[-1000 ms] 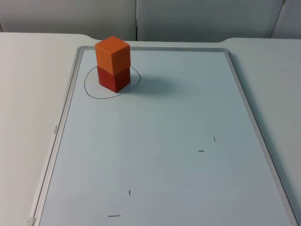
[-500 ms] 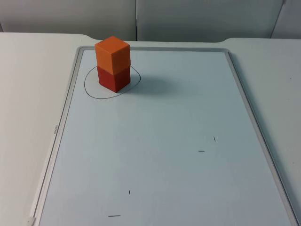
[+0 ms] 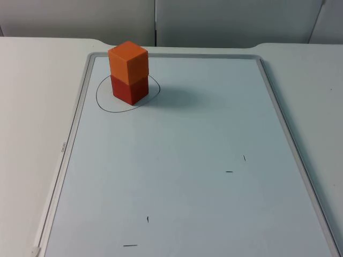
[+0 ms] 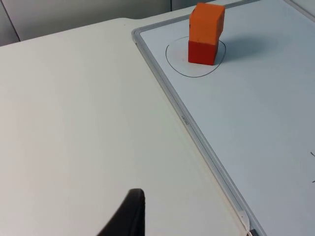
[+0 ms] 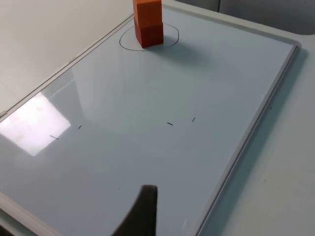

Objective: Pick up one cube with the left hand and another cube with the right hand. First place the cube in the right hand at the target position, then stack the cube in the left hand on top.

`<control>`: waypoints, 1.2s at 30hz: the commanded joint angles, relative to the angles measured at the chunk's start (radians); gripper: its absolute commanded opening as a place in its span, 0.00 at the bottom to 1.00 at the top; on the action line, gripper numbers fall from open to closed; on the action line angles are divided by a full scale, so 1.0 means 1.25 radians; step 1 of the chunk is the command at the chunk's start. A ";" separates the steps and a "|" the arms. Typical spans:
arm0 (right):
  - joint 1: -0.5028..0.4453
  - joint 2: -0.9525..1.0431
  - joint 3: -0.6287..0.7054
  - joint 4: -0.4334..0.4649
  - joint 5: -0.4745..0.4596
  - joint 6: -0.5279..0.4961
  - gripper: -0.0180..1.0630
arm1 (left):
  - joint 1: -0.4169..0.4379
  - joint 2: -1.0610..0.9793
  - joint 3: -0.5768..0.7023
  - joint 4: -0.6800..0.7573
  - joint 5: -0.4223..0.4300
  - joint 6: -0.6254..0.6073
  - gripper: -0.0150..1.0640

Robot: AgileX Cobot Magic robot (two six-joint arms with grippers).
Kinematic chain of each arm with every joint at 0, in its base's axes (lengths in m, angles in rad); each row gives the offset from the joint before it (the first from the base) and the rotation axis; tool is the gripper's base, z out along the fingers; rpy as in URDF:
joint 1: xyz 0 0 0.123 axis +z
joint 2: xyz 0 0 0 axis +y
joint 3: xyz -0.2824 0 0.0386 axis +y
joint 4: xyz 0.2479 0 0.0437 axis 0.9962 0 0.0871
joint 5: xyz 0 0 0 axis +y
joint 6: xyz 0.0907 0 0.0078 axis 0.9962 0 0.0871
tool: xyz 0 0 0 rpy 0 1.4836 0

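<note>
Stack is up: orange cube sits squarely on the red cube, edges approx. lined up, both upright. The red one rests on the whiteboard, inside a hand-drawn pen circle, toward that ring's far side.

Left gripper hangs over bare white table, outside the board's grey frame and touching nothing. Whether it's wide or narrow can't be told from what shows. Rel. to this gripper the stack is well ahead, beyond the frame, just inside the board's far corner. Nothing lies between gripper and cubes but table top and frame. This arm waits.

Right gripper hangs over the whiteboard itself, near the frame edge on its own side. Its opening can't be told either. From here the two cubes are well ahead and off toward the left arm's side — at the board's far end. A few short pen ticks mark the surface between this gripper and the stack. A bright patch of light reflects off the board, off to the side away from that frame edge.

No contact between either gripper and either cube. Grey partition wall stands behind the table, just past the board's far edge.
</note>
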 commanded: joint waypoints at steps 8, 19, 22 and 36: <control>0.003 -0.002 0.007 0.005 -0.001 0.003 0.84 | -0.003 -0.004 0.003 0.001 -0.007 -0.003 0.99; 0.002 -0.002 0.007 0.005 -0.001 0.003 0.99 | -0.003 -0.004 0.003 0.001 -0.007 -0.003 0.99; 0.002 -0.002 0.007 0.005 -0.001 0.003 0.99 | -0.003 -0.004 0.003 0.001 -0.007 -0.003 0.99; -0.001 -0.002 0.007 0.005 -0.001 0.003 0.99 | -0.003 -0.004 0.003 0.001 -0.007 -0.003 0.99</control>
